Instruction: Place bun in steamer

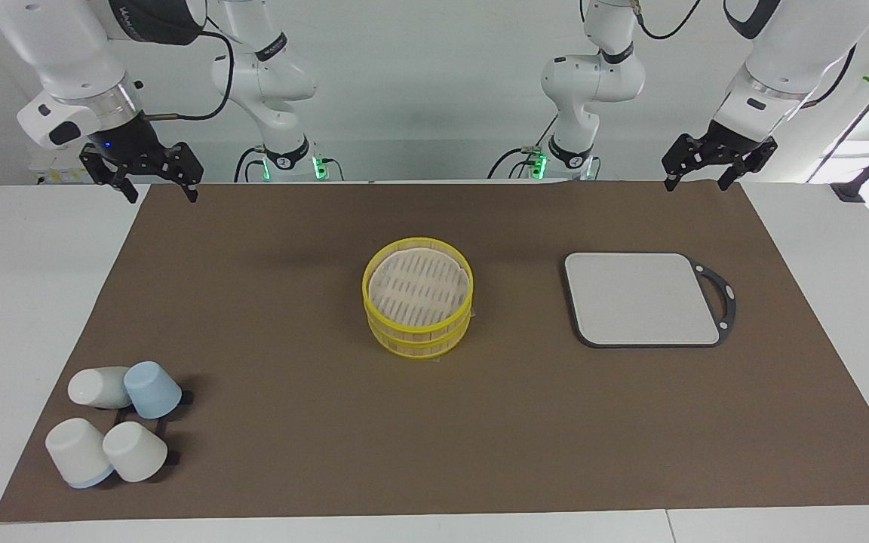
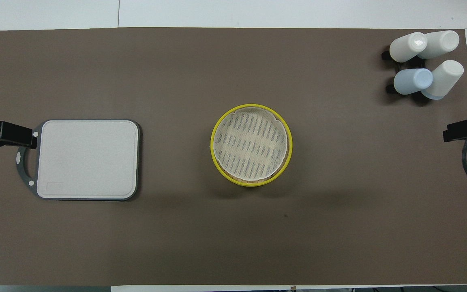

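Steamer (image 1: 418,305) mid-mat, yellow tiers stacked; bun not in view.
Left gripper (image 1: 695,182) raised near the board (image 1: 642,298), right gripper (image 1: 162,193) above the mat's edge; both spread open, holding nothing.

Seen from above, your brown surface (image 2: 136,243) carries the yellow-rimmed steamer (image 2: 251,147) at its middle, open, slatted pale liner facing up. Toward the left arm's end lies the grey board (image 2: 87,159), its dark handle loop pointing outward. You can see the left end effector (image 2: 12,134) over that handle, only its dark tip showing. At the right arm's end, farther from the robots than the steamer, four cups (image 2: 426,63) cluster, three white and one blue. The right end effector (image 2: 458,132) shows only a dark tip at the surface's edge.
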`<action>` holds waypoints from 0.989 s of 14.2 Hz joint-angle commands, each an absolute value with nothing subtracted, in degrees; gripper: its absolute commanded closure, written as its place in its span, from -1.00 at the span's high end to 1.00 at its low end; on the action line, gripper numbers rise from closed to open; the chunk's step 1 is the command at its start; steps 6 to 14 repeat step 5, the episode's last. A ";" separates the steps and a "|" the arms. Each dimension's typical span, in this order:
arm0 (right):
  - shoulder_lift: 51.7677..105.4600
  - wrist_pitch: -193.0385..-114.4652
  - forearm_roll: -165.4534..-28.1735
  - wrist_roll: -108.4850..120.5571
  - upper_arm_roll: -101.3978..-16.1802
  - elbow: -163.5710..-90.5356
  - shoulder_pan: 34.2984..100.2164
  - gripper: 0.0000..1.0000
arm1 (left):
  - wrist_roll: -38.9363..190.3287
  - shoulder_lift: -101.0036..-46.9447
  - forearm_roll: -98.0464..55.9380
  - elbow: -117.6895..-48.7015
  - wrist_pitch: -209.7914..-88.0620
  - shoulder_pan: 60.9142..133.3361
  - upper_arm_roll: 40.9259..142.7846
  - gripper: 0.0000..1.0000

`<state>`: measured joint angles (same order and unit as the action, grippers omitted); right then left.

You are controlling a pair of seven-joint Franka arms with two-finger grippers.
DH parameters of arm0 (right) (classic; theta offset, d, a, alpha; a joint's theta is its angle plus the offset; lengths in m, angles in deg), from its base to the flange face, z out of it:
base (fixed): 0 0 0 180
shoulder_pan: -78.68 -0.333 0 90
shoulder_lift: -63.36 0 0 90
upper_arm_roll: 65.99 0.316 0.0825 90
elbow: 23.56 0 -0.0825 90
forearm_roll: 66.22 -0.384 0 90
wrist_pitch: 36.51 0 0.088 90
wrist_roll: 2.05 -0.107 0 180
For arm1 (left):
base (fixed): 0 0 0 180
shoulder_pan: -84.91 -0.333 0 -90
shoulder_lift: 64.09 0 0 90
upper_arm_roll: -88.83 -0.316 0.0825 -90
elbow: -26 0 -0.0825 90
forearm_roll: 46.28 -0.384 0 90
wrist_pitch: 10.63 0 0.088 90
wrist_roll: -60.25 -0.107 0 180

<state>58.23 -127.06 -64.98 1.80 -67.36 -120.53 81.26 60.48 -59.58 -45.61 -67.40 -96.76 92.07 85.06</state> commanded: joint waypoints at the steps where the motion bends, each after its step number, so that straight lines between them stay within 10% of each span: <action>1: 57.56 -127.74 -64.82 2.70 -66.78 -121.56 82.02 1.00 | 60.60 -59.87 -46.89 -66.28 -95.71 92.73 84.78 1.00; 14: 57.65 -127.91 -64.82 2.69 -66.78 -121.47 82.02 1.00 | 60.60 -59.87 -46.89 -66.28 -95.71 92.73 84.78 1.00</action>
